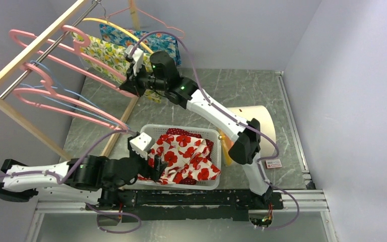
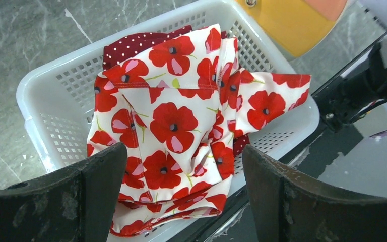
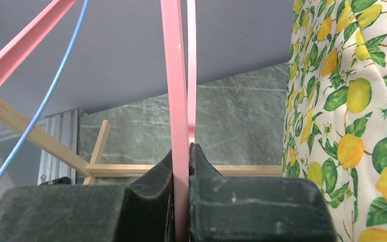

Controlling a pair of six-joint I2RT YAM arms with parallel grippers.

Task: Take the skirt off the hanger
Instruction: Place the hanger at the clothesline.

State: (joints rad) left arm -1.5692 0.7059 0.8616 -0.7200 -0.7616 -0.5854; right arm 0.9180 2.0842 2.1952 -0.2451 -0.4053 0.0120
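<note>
Layout of the work table [image 1: 232, 91]. The rack [image 1: 35, 45] stands at the far left, its rail running from the near left toward the far centre. The hanging skirt [image 1: 108, 53] is suspended from the rail's far end, with a second garment [image 1: 131, 38] behind it. The right gripper [image 3: 181, 151] sits just beside that skirt, on its left in the wrist view, with a hanger [image 3: 174, 101] bar between its jaws. The basket [image 1: 151, 128] rests at the near centre and the folded skirt [image 1: 186, 156] lies in it, spilling over the near rim. The left gripper [image 2: 181, 186] hangs over the basket's near-left corner. A roll [image 1: 254, 118] lies just right of the basket.
</note>
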